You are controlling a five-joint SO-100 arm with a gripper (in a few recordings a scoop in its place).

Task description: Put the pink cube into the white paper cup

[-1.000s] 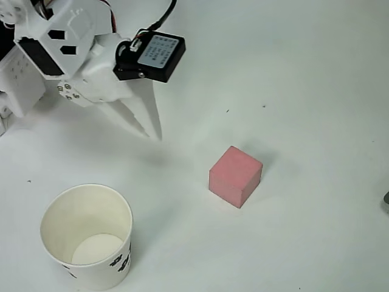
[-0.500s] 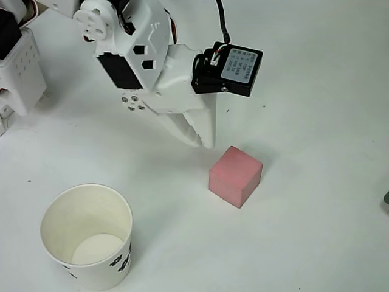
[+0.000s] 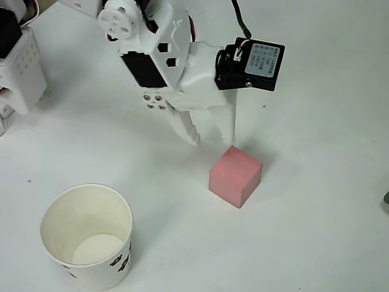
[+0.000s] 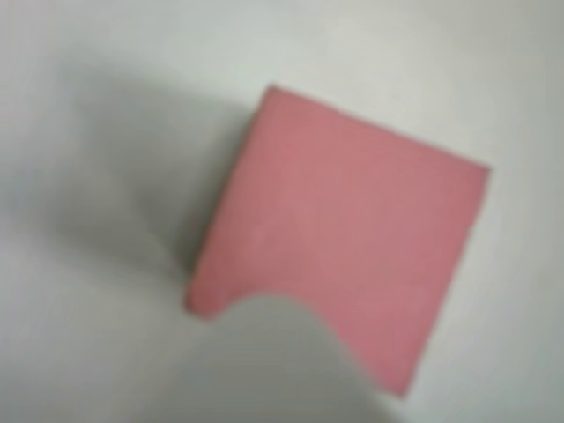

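Advanced end effector (image 3: 213, 139) hovers just above pink cube (image 3: 236, 175).

White plastic arm (image 3: 164, 55), black camera module (image 3: 252, 64), black cable (image 3: 241, 23), silver screws

Bench (image 3: 322, 73): plain white, matte, a few tiny dark specks.
Pink cube (image 3: 236, 175): resting right of centre.
White paper cup (image 3: 87, 236): upright, lower left, well apart from cube.

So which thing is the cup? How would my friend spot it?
Start at the white table and look to the bottom left corner of the overhead view. The white paper cup stands there, upright and open. It's round and hollow, unlike the solid pink cube.
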